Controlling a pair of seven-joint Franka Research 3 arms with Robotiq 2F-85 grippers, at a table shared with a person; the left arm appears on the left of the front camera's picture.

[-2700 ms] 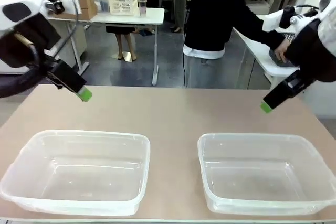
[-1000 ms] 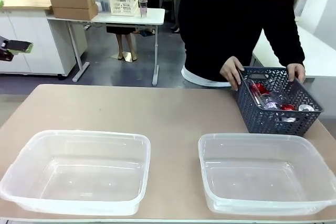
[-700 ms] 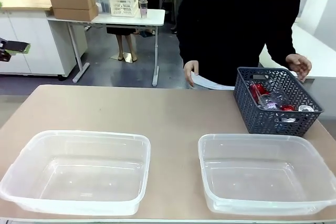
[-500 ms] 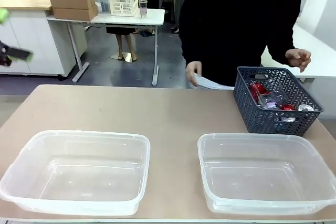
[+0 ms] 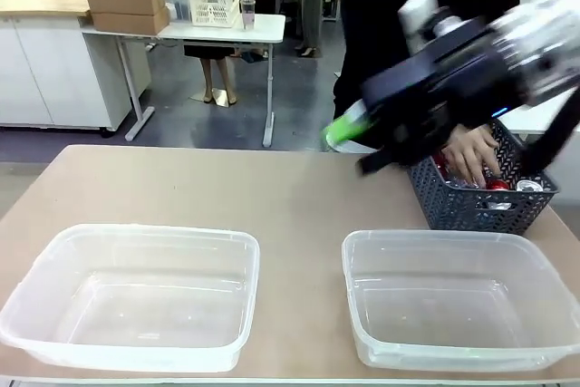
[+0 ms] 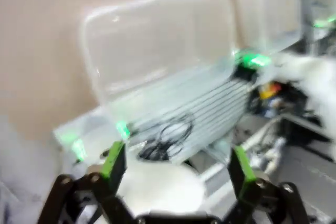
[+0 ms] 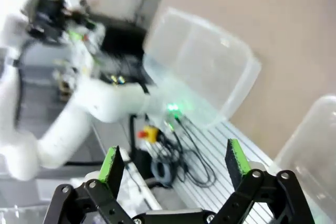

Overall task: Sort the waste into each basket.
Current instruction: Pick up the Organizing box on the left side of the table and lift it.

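Two clear tubs stand at the table's near edge, the left basket [image 5: 136, 292] and the right basket [image 5: 458, 301], both with nothing in them. The waste, red cans [image 5: 497, 185] among it, lies in a dark lattice basket [image 5: 471, 206] at the far right, and a person's hand [image 5: 473, 156] reaches into it. My right gripper [image 5: 352, 147], blurred by motion, hangs open above the table just left of that basket. The right wrist view shows my right gripper [image 7: 173, 160] open and holding nothing, with a tub [image 7: 205, 61] beyond. My left gripper [image 6: 176, 163] is open, with the tubs beyond it.
The person in black stands at the far side behind the dark basket. Bare tabletop [image 5: 227, 188] lies between the tubs and the far edge. A white arm [image 7: 79, 108] and cabling show past the table edge in the right wrist view.
My right arm has swung in from the right, across the front of the dark basket. The person's hand has dropped into that basket. The tubs have not moved.
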